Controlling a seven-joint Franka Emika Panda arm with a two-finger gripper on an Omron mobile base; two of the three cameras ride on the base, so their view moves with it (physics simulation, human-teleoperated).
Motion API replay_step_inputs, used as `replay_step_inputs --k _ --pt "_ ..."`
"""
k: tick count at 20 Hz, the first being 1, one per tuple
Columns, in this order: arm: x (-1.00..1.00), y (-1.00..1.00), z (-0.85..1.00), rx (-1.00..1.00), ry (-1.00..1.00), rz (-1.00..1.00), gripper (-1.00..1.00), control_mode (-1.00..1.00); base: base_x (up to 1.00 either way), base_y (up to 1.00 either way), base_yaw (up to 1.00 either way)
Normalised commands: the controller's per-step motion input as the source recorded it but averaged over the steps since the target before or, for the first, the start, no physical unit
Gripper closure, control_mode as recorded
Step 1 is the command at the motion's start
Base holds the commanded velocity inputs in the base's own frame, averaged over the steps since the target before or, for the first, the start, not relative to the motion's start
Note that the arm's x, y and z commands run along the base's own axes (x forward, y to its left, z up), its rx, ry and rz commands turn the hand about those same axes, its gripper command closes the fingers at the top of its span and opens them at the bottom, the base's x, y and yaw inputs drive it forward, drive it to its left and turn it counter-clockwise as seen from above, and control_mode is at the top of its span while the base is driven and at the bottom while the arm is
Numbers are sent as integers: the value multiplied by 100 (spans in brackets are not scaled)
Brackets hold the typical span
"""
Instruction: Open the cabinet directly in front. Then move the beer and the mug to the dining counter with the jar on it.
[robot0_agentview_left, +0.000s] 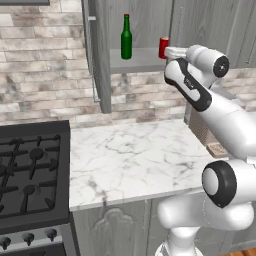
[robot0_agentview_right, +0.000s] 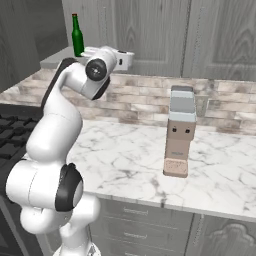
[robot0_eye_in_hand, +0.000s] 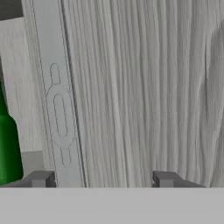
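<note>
Two items are standing on the open cabinet (robot0_agentview_left: 102, 65) shelf: beer (robot0_agentview_left: 126, 38) and mug (robot0_agentview_left: 163, 47); the pincer (robot0_eye_in_hand: 104, 179) is gaping, empty, beside the mug.

No legible text, label, brand, number or sign is showing anywhere in these views. A small pale marking is sitting on the dark band of the robot arm (robot0_agentview_left: 192, 85) in the left base view, but it is rendering too blurred to read. The green beer (robot0_agentview_left: 126, 38) is carrying no readable label.
</note>
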Motion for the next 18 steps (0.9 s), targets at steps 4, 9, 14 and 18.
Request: replay_step_inputs --k 4,9,14,18 --pt "100 0 -42 1 1 10 100 -100 0 0 0" --pt "17 0 -3 0 0 0 100 -100 0 0 0" --pt "-15 -15 5 0 0 0 100 -100 0 0 0" --pt "-52 -83 26 3 0 0 100 -100 0 0 0"
